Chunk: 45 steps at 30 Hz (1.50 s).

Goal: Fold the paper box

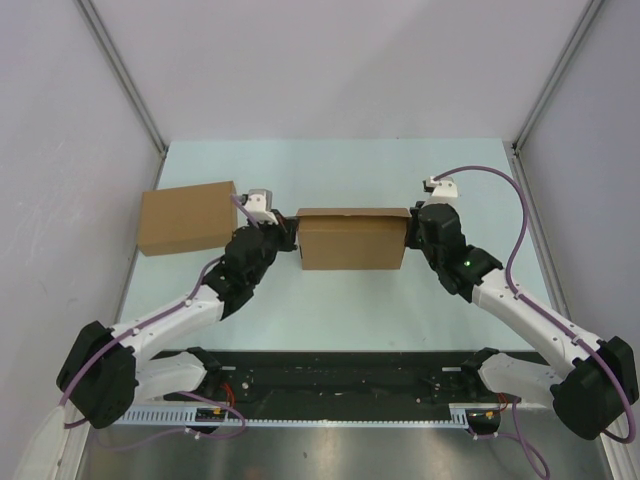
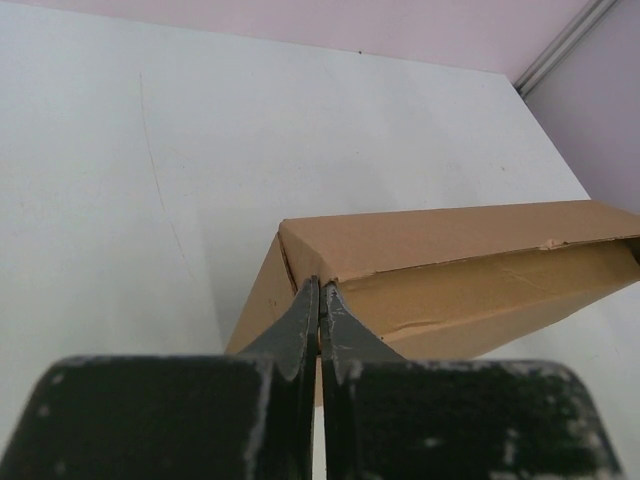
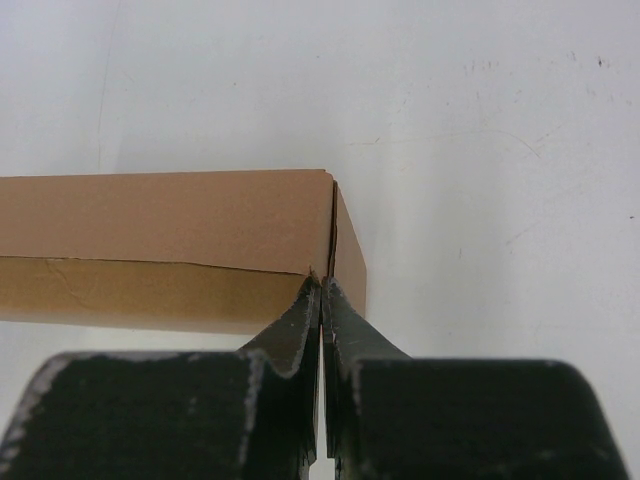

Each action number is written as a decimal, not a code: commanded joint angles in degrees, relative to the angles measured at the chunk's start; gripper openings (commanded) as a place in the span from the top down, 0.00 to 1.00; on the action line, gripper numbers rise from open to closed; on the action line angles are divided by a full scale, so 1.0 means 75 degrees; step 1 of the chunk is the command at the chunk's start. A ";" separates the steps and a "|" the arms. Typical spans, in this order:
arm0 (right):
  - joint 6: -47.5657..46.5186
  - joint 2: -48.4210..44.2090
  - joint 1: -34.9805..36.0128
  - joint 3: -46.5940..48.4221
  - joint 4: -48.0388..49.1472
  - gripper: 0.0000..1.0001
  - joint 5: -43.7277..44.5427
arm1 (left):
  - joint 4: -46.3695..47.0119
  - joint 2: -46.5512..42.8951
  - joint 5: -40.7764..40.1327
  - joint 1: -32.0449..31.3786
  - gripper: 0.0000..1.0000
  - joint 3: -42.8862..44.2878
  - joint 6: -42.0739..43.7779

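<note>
At the far left of the tabletop [image 1: 330,310] sits a plain cardboard box [image 1: 187,218], out of play. Next, the left end effector [image 1: 288,237] is clenched on nothing, its tips against the left end of the paper box [image 1: 352,242], which stands mid-tabletop, already box-shaped. The right end effector [image 1: 411,232], likewise clenched and empty, meets the right end. To finish well, I would press both ends inward evenly (so the box does not skid) and seat the lid. The left wrist view and the overhead show the front lid seam gaping. The right wrist view shows a corner slit, and the overhead hides that slit.
</note>
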 commanded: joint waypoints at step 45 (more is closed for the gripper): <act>0.0095 -0.0830 0.0177 -0.0108 -0.0985 0.64 0.0076 | -0.0981 0.0272 -0.1264 -0.0268 1.00 -0.0434 -0.0642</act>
